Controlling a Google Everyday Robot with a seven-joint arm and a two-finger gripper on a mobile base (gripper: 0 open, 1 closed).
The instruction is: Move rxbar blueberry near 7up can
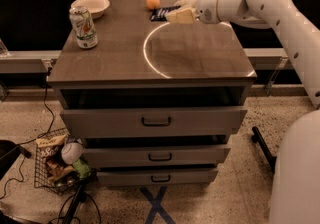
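The rxbar blueberry, a flat dark blue bar, is over the back of the cabinet top, just below the orange. My gripper reaches in from the right and is shut on the bar's right end. The pale fingers hide part of the bar. I cannot tell whether the bar is lifted or resting on the top. The 7up can stands upright at the back left of the top, well to the left of the bar.
A shallow white bowl sits behind the can. An orange lies at the back edge, just above the bar. The dark cabinet top bears a pale ring mark. A wire basket of items is on the floor at the left.
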